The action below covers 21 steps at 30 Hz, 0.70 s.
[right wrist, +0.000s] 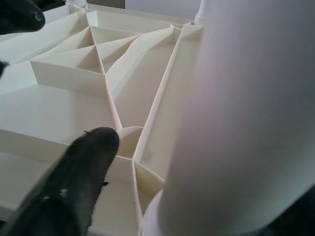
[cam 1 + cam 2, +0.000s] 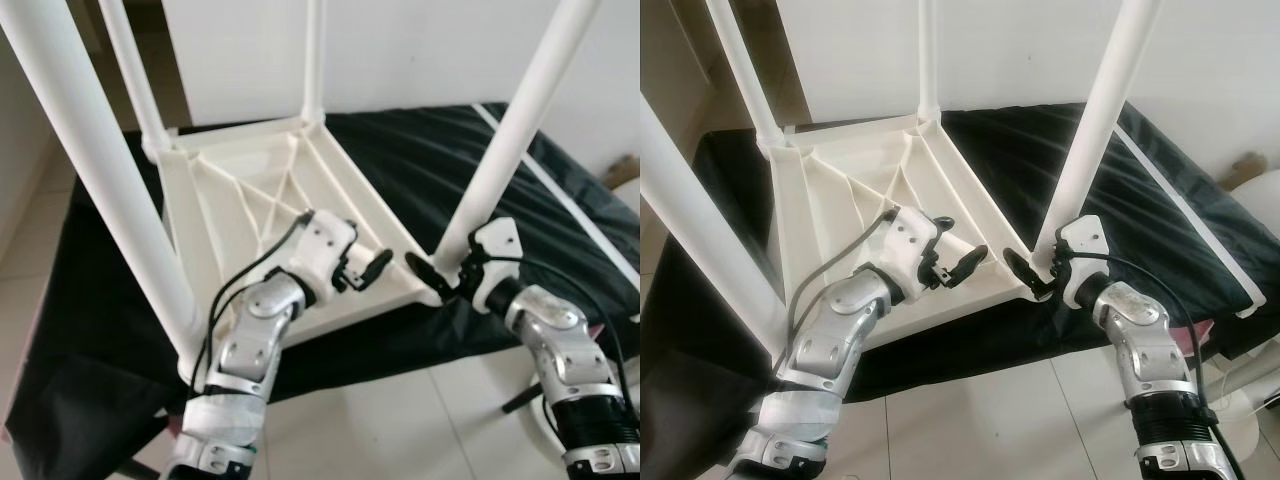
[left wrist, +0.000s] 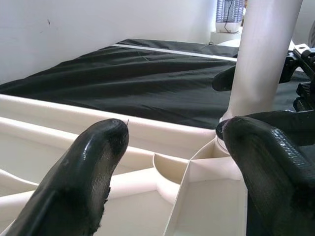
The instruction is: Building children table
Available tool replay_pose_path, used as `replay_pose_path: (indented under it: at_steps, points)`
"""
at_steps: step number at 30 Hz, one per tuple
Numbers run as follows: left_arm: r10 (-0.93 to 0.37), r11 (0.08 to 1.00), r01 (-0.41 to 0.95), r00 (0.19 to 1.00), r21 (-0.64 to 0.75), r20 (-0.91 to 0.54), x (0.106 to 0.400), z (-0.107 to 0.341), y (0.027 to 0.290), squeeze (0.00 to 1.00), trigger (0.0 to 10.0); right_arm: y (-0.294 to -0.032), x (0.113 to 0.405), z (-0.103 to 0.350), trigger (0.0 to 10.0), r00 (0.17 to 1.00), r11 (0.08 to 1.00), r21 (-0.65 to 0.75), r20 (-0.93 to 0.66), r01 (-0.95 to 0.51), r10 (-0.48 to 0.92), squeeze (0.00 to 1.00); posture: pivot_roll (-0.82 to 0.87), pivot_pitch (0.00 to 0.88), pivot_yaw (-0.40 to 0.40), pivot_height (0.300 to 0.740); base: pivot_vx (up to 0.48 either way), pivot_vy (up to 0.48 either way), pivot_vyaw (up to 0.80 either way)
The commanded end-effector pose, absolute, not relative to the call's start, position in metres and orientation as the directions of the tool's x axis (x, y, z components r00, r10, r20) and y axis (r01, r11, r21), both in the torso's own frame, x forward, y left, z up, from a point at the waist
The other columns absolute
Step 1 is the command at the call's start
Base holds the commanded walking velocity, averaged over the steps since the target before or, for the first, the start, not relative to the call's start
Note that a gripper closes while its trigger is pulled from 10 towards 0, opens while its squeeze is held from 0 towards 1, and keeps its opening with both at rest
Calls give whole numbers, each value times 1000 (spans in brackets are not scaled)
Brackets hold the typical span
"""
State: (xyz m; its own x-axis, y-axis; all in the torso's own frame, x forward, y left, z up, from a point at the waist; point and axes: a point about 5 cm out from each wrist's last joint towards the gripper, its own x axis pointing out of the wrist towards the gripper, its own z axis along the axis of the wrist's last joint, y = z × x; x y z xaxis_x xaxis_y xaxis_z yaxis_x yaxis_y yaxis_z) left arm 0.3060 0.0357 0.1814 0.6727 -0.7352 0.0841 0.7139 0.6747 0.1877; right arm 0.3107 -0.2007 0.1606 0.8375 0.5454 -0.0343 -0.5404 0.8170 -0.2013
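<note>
A white children's table (image 2: 230, 200) lies upside down on a black cloth (image 2: 420, 160), its four legs pointing up. My left gripper (image 2: 368, 270) hovers open over the ribbed underside near the front right corner, with nothing between its fingers (image 3: 93, 162). My right gripper (image 2: 435, 275) is at the base of the front right leg (image 2: 510, 140). One black finger (image 1: 88, 157) stands beside the leg with a small gap, and the leg (image 1: 246, 113) lies between the jaws.
The front left leg (image 2: 100, 170) rises close to my left arm. Two rear legs (image 2: 135, 80) stand by the white wall. The cloth-covered surface ends just before me, with tiled floor (image 2: 400, 420) below. A white strip (image 2: 575, 205) lies on the cloth at the right.
</note>
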Motion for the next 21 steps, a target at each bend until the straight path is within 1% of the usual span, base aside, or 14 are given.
replay_pose_path:
  at_steps: [1, 2, 3, 4, 11, 12, 18, 21]
  points:
    - [-729, 681, 710, 680, 181, 77, 304, 180, 36, 0, 10000, -197, 312, 155, 4157, 813, 792, -194, -67, -579, 578, 0, -40, 24, -27, 740, 0, 0, 0]
    - [-732, 678, 713, 677, 180, 77, 304, 181, 35, 0, 10000, -200, 315, 154, 1333, 819, 797, -197, -78, -571, 568, 0, -40, 23, -26, 740, 0, 0, 0]
    - [-732, 678, 713, 677, 180, 77, 304, 181, 35, 0, 10000, -200, 315, 154, 1333, 819, 797, -197, -78, -571, 568, 0, -40, 23, -26, 740, 0, 0, 0]
    - [-734, 676, 714, 675, 181, 79, 305, 182, 34, 0, 10000, -202, 317, 153, 0, 824, 802, -194, -87, -565, 560, 0, -37, 21, -26, 740, 0, 0, 0]
    - [-726, 685, 706, 683, 179, 81, 302, 182, 37, 0, 10000, -202, 318, 144, 0, 826, 810, -160, -122, -564, 551, 0, -10, 37, -44, 740, 0, 0, 0]
    - [-722, 690, 704, 687, 166, 84, 301, 182, 37, 0, 10000, -202, 318, 143, 10000, 832, 818, -152, -124, -554, 541, 0, -5, 42, -48, 740, 0, 0, 0]
    - [-718, 694, 704, 692, 151, 78, 297, 179, 37, 0, 10000, -203, 319, 139, 10000, 869, 859, -134, -125, -494, 479, 0, -4, 52, -51, 740, 0, 0, 0]
    - [-718, 694, 703, 692, 156, 75, 297, 179, 36, 0, 10000, -204, 320, 141, 10000, 909, 899, -133, -86, -416, 408, 0, -6, 53, -49, 740, 0, 0, 0]
